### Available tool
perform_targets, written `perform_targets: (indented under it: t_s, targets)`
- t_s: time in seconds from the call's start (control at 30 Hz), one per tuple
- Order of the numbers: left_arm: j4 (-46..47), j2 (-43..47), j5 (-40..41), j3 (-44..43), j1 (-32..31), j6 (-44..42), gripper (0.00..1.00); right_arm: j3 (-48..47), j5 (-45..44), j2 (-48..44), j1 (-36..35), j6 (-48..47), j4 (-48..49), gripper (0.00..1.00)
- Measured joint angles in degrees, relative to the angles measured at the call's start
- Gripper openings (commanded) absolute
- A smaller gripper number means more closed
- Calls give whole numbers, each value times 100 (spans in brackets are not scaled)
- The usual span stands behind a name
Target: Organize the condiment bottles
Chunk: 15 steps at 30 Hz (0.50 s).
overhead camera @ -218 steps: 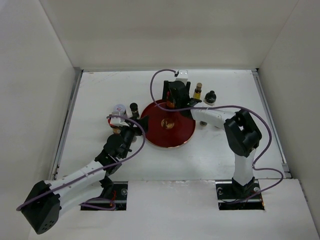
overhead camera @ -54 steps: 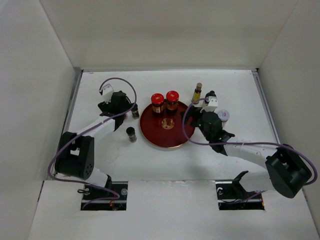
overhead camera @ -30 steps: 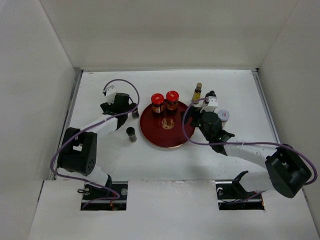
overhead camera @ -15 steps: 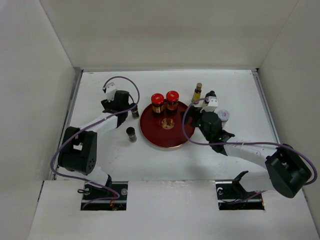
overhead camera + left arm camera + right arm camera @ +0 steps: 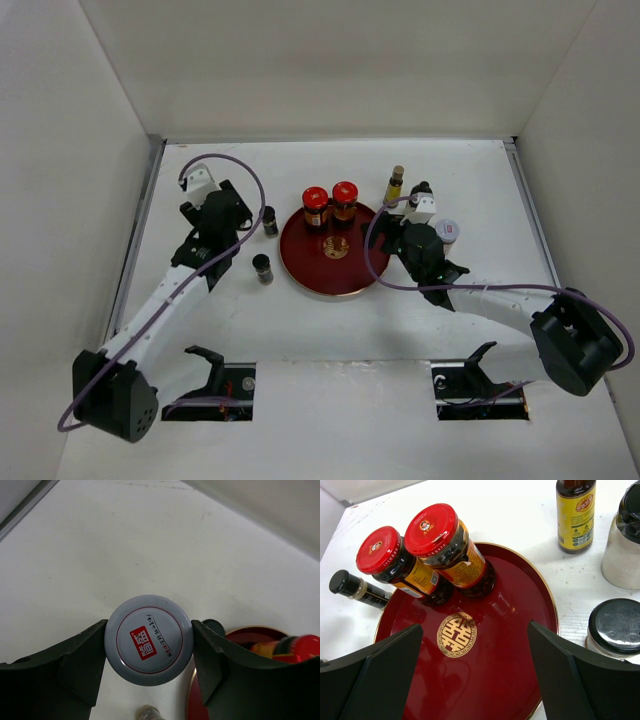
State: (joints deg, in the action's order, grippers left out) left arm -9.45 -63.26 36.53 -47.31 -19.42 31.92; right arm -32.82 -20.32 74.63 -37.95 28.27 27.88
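- Where the left wrist view looks down, the left gripper (image 5: 149, 647) has both fingers pressed against the sides of a white-lidded jar (image 5: 149, 639) with a red label on its lid. It is left of the tray, lifted off the table (image 5: 100, 540).
- Right gripper (image 5: 472, 680): jaws spread wide with nothing between them, over the right edge of the round red tray (image 5: 515, 645).
- Left red-lidded jar (image 5: 315, 204) and right red-lidded jar (image 5: 345, 198): upright, side by side on the tray's far part.
- Amber bottle (image 5: 575, 512): yellow label, upright on the table just past the tray's far right rim.
- Clear black-capped jar (image 5: 622, 545) and black-lidded jar (image 5: 615, 625): on the table, right of the tray.
- Second white-lidded jar (image 5: 446, 232): on the table, right of the right gripper.
- Far small black-capped bottle (image 5: 269, 221) and near small black-capped bottle (image 5: 262, 268): on the table left of the tray, apart from each other.
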Motion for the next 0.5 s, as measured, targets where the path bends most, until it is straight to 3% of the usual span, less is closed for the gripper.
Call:
perform_targets:
  t_s: [0.23, 0.4, 0.5]
  targets:
    - [-479, 632, 87, -116, -1091, 101, 31, 0, 0, 0, 0, 0, 2, 92]
    - [-313, -109, 37, -424, -2142, 197, 31, 0, 0, -2, 0, 0, 2, 92]
    - [-48, -717, -33, -483, -2393, 212, 31, 0, 0, -2, 0, 0, 2, 92]
